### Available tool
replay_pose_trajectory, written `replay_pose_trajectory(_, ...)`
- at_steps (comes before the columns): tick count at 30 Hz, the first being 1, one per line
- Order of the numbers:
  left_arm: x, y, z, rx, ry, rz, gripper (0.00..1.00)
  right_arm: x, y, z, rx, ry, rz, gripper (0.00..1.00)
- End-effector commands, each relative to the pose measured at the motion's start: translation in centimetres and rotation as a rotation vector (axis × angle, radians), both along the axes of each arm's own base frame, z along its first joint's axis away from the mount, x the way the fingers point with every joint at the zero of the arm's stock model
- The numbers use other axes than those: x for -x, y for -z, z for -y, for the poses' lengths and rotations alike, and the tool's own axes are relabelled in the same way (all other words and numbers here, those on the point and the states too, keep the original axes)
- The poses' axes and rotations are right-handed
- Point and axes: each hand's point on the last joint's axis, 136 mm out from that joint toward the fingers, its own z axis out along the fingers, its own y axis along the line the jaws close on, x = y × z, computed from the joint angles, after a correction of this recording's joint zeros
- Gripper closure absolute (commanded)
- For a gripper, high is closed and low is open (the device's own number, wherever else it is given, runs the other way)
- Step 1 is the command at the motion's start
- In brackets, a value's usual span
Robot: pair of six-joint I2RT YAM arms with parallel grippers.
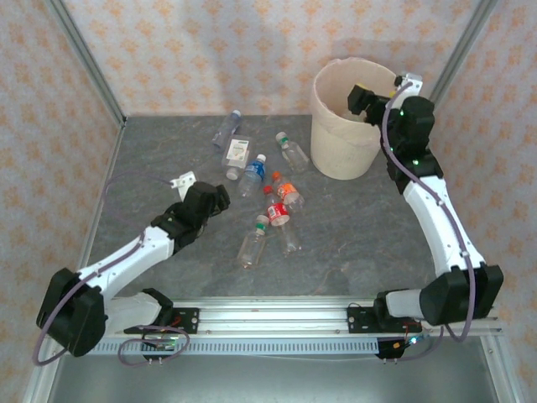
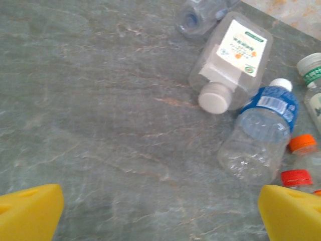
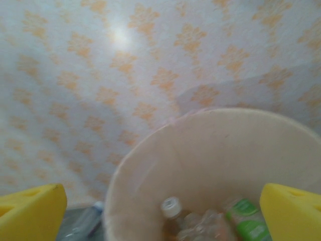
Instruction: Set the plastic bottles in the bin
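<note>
Clear plastic bottles (image 1: 254, 173) litter the mottled grey counter (image 1: 352, 235) beside a round cream bin (image 1: 340, 147); left pincer (image 2: 160, 216) and right pincer (image 3: 163, 212) both gape wide, empty.

several plastic bottles (image 1: 253, 174) lie on their sides in a loose cluster on the grey tabletop (image 1: 369, 235), left of the bin (image 1: 340, 147), which stands upright at the far right near the patterned back wall (image 1: 210, 50). the left pincer (image 1: 214, 198) hangs low just beside the cluster's left edge, near a red-labelled bottle (image 1: 275, 210) and a clear bottle with a green cap (image 1: 253, 241). the right pincer (image 1: 362, 101) sits over the bin's open mouth, by the right part of its rim.
</note>
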Motion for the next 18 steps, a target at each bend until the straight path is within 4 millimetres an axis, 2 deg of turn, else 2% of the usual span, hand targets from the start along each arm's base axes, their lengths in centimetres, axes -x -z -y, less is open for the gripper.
replay_pose_trajectory(1,-0.7,0.3,1.8,0.03,0.067,-0.067,0.0,2.2,1.0,-4.1,-0.153,-0.199,-0.025,0.01)
replay_pose_trajectory(4,-0.8,1.7,3.1,0.048,0.113,-0.138,0.0,4.1,3.6,-7.4,-0.116,-0.305,-0.096,0.01)
replay_pose_trajectory(6,-0.4,2.7,3.3,0.05,0.117,-0.179,0.0,5.3,6.5,-9.5,-0.035,-0.348,-0.178,0.01)
replay_pose_trajectory(10,0.8,3.4,3.4,0.049,0.138,-0.213,0.0,7.1,12.0,-12.0,0.044,-0.367,-0.318,0.01)
replay_pose_trajectory(13,2.8,2.8,4.4,0.007,0.215,-0.23,0.0,7.6,14.9,-11.8,0.052,-0.311,-0.373,0.01)
replay_pose_trajectory(18,7.2,2.8,5.6,-0.103,0.276,-0.297,0.0,7.2,16.7,-10.3,-0.005,-0.207,-0.378,0.01)
